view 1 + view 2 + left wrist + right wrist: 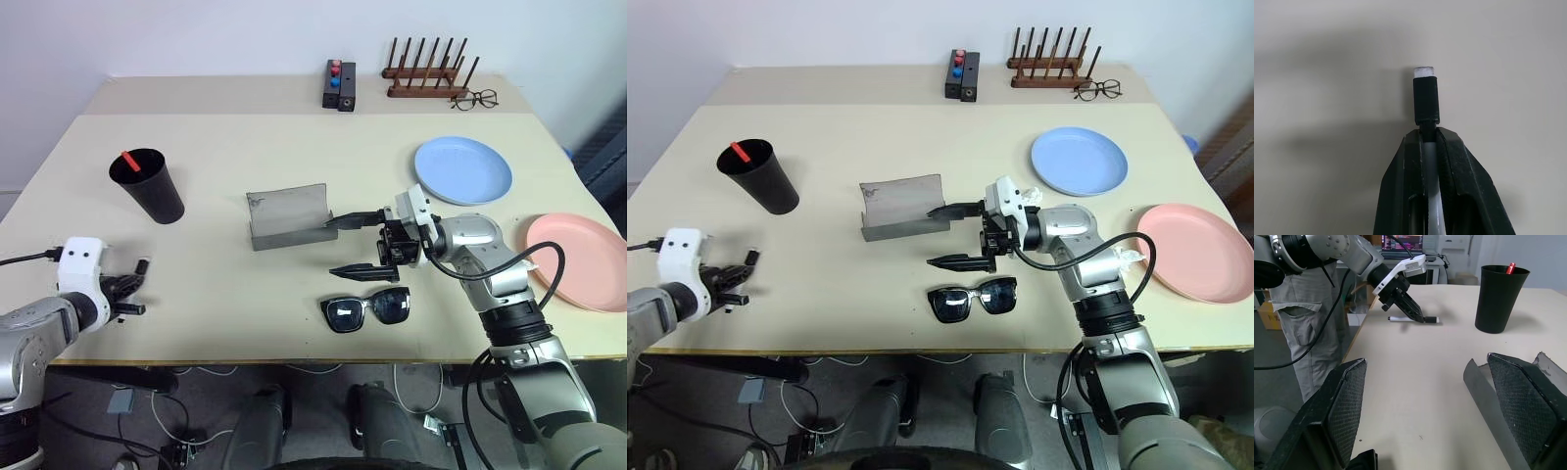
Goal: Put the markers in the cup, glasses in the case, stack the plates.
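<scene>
My left gripper [137,286] is near the table's front left corner, shut on the white-bodied marker [1426,100]; its black cap sticks out past the fingertips [1447,142], close over the tabletop. The other marker's red end [129,160] pokes out of the black cup [152,193], which stands upright behind that hand. The grey case [284,217] lies open mid-table. My right gripper [355,243] hangs open just right of the case, pointing left, with nothing between its jaws. The black sunglasses [367,310] lie on the table just in front of it. The blue plate [462,169] and the pink plate [578,259] lie apart at the right.
At the back edge stand a small black box with red and blue buttons [339,85] and a wooden peg rack [426,73], with wire-rimmed spectacles [474,98] beside it. The pink plate sits close to the table's right edge.
</scene>
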